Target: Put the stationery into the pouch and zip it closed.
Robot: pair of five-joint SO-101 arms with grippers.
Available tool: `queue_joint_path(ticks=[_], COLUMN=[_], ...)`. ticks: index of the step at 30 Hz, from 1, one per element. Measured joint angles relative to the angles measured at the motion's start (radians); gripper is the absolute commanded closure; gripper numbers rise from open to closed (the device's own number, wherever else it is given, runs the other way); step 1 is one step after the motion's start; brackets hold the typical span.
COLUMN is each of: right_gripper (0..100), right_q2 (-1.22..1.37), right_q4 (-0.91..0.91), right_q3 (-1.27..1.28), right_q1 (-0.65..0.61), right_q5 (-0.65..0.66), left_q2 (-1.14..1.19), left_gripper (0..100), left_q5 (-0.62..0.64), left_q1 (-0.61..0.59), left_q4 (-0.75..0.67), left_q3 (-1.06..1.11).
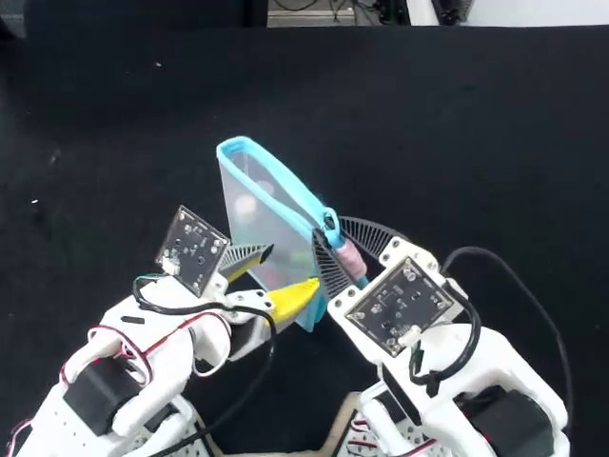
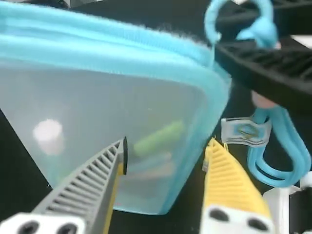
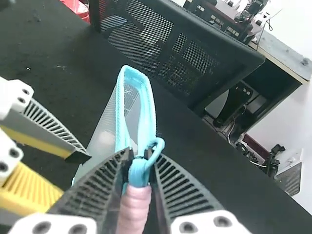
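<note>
The pouch, clear-sided with a light blue zip edge, is held up in the air between the two hands, its far end pointing away from both. The right hand has its black fingers pinched shut on the blue zip pull at the end of the pouch nearest it. Ahead of that hand, the two blue lips of the zip look slightly parted. The left hand is held partly open, its grey and yellow fingers spread across the pouch's lower near corner; whether they touch it cannot be told. The pouch is held above a black cloth surface. Beyond its far edge the right wrist view takes in a dark mesh panel, then a desk with equipment against a white wall. The left wrist view looks through the pouch's side wall to a green stick just past the grey fingertip and a white round piece farther off. From above, the contents are faint blurs. Beside the yellow finger hangs a blue strap with a small clear tag. A pink piece lies between the right hand's fingers, behind the zip pull. The right hand's black fingers cross in front of the pouch's near end.
</note>
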Motion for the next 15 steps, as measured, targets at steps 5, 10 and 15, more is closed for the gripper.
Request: queue_joint_path(ticks=[5,10,15], right_gripper=[98.8,98.8,98.8], right_q2=[0.000,0.000,0.000], right_q4=[-0.003,-0.003,-0.003], right_q3=[0.000,0.000,0.000], right_q1=[0.000,-0.002,-0.002], right_q5=[0.000,0.000,0.000], left_q2=[-0.009,-0.003,0.000], left_gripper=[74,74,75], left_q5=[0.000,0.005,0.005], left_q1=[0.089,0.149,0.028], left_q4=[0.054,0.028,-0.117], left_q3=[0.000,0.000,0.057])
